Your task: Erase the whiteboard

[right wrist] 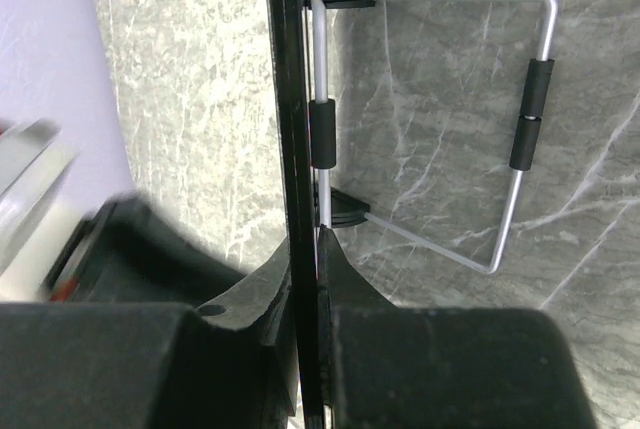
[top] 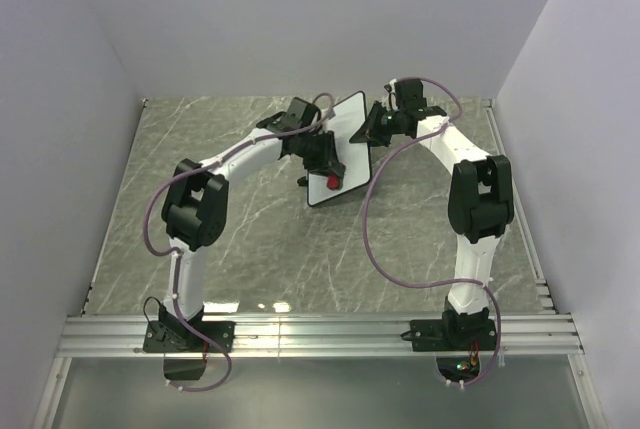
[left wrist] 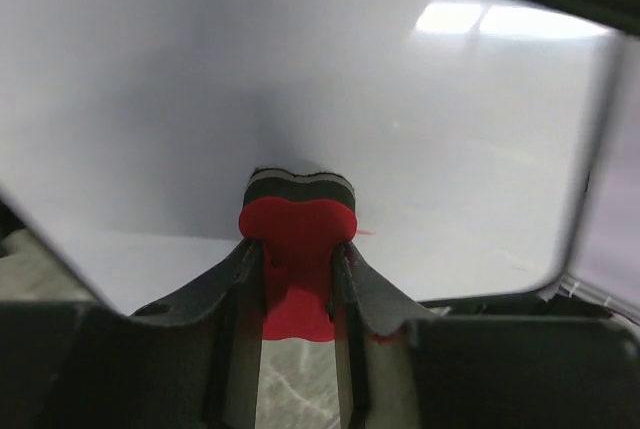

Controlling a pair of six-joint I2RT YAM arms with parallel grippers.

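Whiteboard (top: 353, 132) stands tilted, mid-rear of table (top: 250, 229), face twd left arm; looks nearly clean, faint red fleck left. Right gripper (right wrist: 305, 284) pinches its frame edge, prob. to brace it vs wiping pressure; wire stand (right wrist: 520, 129) at its back. Left gripper (left wrist: 297, 259) fingers clamp red eraser (left wrist: 297, 219), felt pressed on board.

Grey marble-patterned stone counter (top: 260, 239) fills mid-frame. Plain white enclosure walls (top: 300, 9) across top and both sides. Ribbed aluminium rail (top: 320, 334) along the bottom. Small red bow-shaped eraser (top: 333, 182), black felt layer, near frame centre.
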